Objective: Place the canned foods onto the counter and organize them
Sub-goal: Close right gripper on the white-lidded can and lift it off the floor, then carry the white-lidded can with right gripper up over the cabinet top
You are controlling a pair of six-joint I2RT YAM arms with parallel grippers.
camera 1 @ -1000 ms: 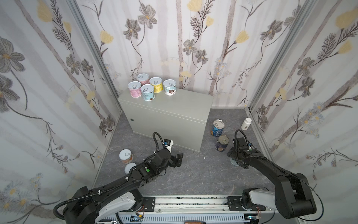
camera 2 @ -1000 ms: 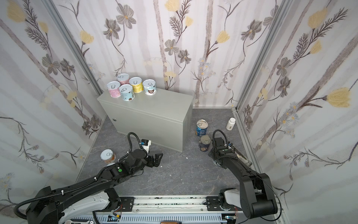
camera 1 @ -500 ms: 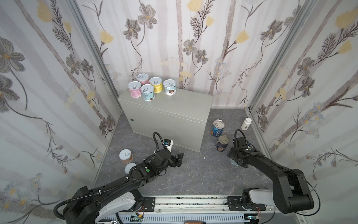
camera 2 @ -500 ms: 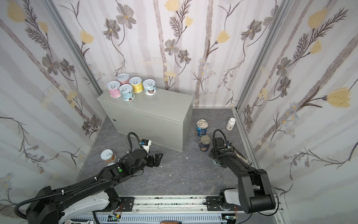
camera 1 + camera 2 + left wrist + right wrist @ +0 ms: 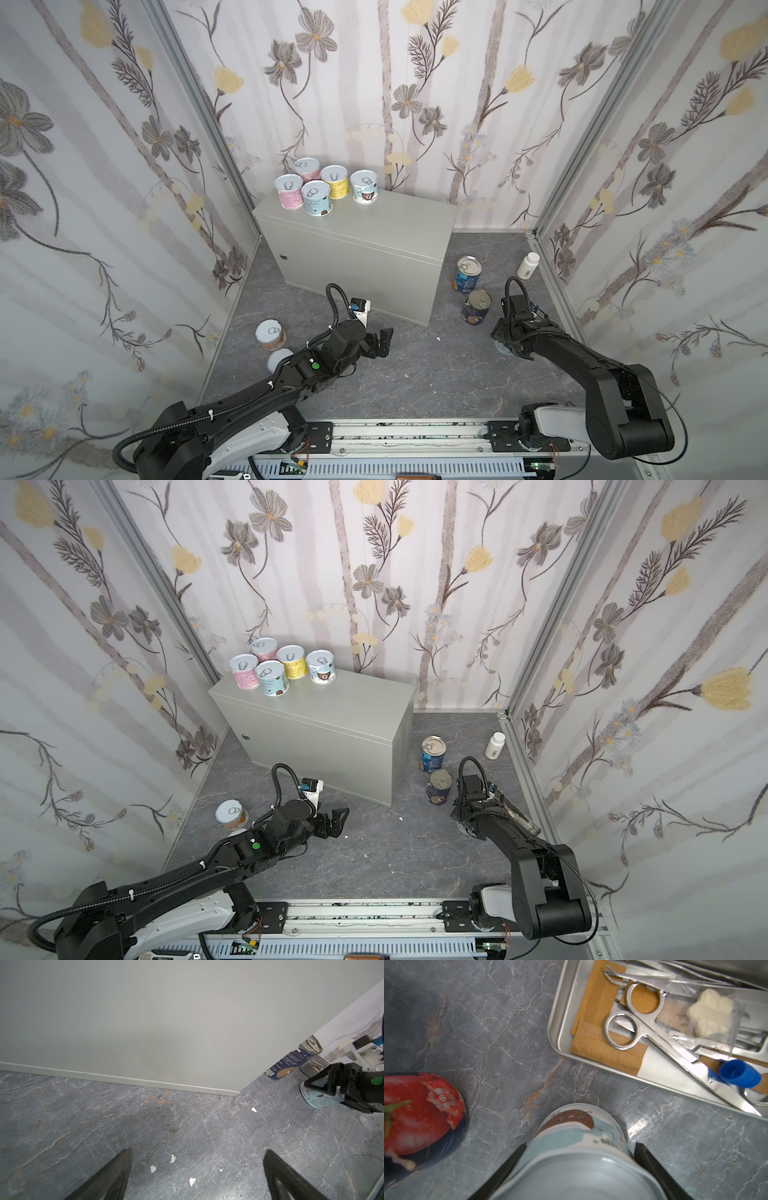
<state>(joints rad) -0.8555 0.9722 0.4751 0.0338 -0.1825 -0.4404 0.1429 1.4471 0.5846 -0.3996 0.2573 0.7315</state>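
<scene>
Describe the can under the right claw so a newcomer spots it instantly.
Start at the grey metal box; on the dark floor off its right end stand a bright-blue can and a navy can. Nearer the robot, inside the right claw, sits the light-blue can: squat and pale beside those taller two, with a brown cartoon face.

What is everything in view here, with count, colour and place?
counter: one, light grey, centre back
short cans on counter: five, two pink, two light blue, one yellow, back left corner
loose short cans: two, one orange-ish label, one mostly hidden, floor, front left
light blue can: one, floor, front right
tall cans: two, blue and dark navy, floor right of counter
pill bottle: one, white, floor, far right
tray: one, steel, holds scissors and tweezers, floor
left gripper: one, black, open over floor
right gripper: one, black, astride light blue can
</scene>
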